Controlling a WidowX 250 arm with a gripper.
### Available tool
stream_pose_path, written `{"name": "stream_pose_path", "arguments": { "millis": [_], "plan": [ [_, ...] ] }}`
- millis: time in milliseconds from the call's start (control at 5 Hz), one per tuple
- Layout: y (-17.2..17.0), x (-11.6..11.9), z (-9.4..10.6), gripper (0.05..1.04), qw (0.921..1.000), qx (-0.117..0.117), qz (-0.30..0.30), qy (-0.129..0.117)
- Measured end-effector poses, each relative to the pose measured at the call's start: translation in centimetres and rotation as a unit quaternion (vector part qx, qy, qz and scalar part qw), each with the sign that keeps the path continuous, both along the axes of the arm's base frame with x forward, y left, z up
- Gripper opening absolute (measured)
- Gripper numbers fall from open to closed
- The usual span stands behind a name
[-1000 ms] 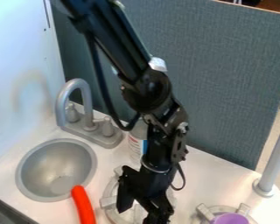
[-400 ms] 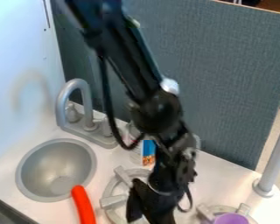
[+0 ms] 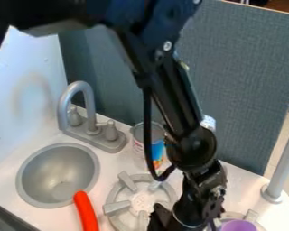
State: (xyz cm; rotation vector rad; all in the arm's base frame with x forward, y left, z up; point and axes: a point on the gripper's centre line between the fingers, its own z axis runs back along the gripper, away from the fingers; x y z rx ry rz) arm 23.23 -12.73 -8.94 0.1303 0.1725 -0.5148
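Hanging at the bottom edge of the view, the gripper (image 3: 164, 220) is overlapping the near right side of the left burner (image 3: 115, 208). Whether it is standing open, closed or gripping anything cannot be told. The purple cup (image 3: 237, 226) is sitting at the right burner (image 3: 251, 216), right of the gripper. The orange-red handle (image 3: 85, 212) is extending over the near rim of the sink (image 3: 26, 171).

Smooth, matt grey metal-look sink (image 3: 33, 164); glossy orange-red handle (image 3: 85, 211).
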Motion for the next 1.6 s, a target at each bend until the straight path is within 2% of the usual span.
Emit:
{"name": "stream_pose_path", "arguments": {
  "millis": [200,400,600,800,1000,1200,1400,1600],
  "plan": [
    [0.3,-0.4,-0.4,1.005,0.999,0.038,0.023,-0.005],
    [0.8,-0.6,-0.8,1.005,0.9968,0.066,0.044,-0.001],
    [0.8,-0.5,-1.0,1.005,0.9968,0.062,0.05,-0.005],
    [1.5,0.0,-1.5,0.948,0.9962,0.049,0.071,-0.012],
    [1.9,0.2,-1.5,0.774,0.9953,0.036,0.09,-0.004],
    [2.1,0.1,-1.6,0.771,0.9941,0.022,0.107,-0.002],
    [2.7,-1.2,-1.1,0.771,0.9937,0.019,0.11,-0.001],
    [2.5,-1.0,2.9,0.769,0.9929,-0.019,0.11,-0.042]
  ]
}}
